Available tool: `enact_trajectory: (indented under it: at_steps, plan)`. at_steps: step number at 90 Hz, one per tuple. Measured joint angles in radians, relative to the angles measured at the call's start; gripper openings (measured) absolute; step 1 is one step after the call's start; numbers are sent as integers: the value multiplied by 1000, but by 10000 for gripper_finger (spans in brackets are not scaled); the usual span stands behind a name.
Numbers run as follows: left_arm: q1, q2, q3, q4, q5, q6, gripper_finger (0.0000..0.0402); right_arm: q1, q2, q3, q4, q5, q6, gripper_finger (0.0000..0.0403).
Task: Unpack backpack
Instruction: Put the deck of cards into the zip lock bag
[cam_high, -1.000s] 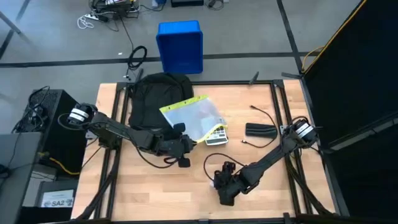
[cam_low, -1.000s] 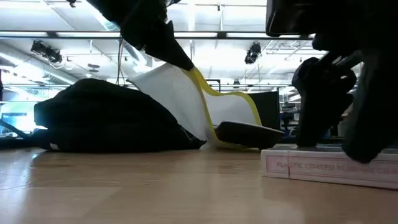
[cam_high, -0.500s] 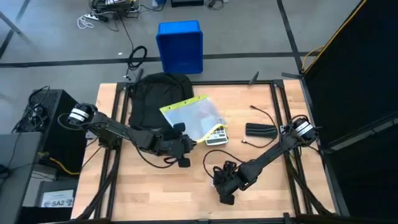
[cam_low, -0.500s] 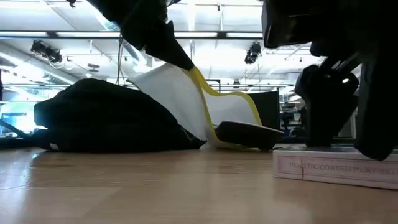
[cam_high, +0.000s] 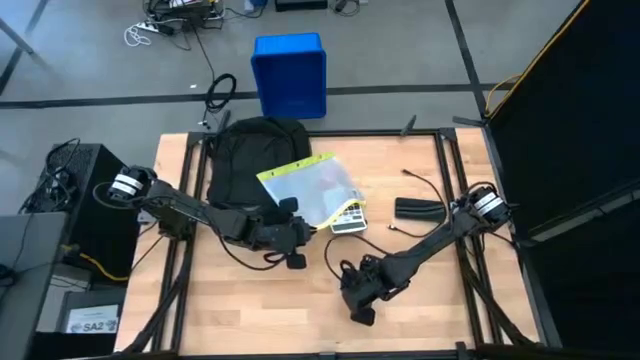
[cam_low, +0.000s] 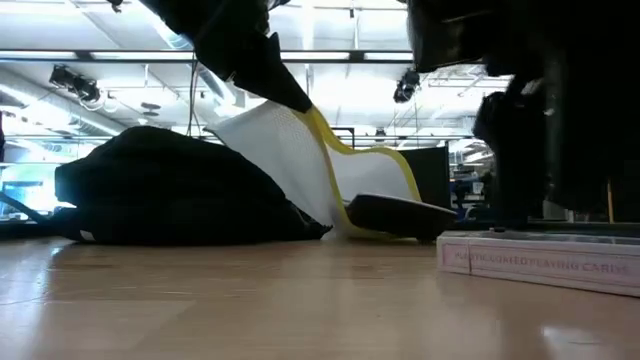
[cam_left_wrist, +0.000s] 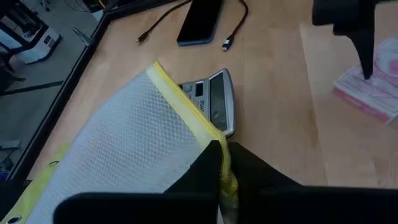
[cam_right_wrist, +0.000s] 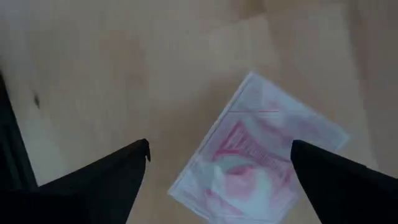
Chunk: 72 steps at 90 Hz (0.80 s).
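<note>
Partly on backpack (cam_high: 245, 160): mesh pouch (cam_high: 310, 190).

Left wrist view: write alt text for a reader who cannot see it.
The left gripper pinches the yellow-edged corner of a white mesh pouch above a wooden table. A grey calculator lies partly under the pouch, with a dark phone-like slab and a thin cable beyond it. A pink-and-white card box lies under the other arm.

Grey concrete floor (cam_high: 400, 50) around the light wooden table (cam_high: 240, 300); blue plastic bin (cam_high: 290, 75) just behind it, loose cables (cam_high: 165, 25) farther back. Black curtain (cam_high: 570, 110) at right. Low view: ceiling striplights (cam_low: 350, 55), rigged spotlights (cam_low: 75, 82).
</note>
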Motion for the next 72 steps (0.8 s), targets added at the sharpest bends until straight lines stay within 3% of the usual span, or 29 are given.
enact_trajectory:
  at_steps: [24, 42, 72]
  plan:
    - [0, 0, 0, 0, 0, 0, 0, -11, -3, -1, -61, 24, 25, 364]
    - [0, 0, 0, 1, 0, -2, 0, -49, -3, -1, -180, -50, 99, 341]
    - [0, 0, 0, 2, 0, -3, 0, -50, -2, -2, -17, -79, 72, 323]
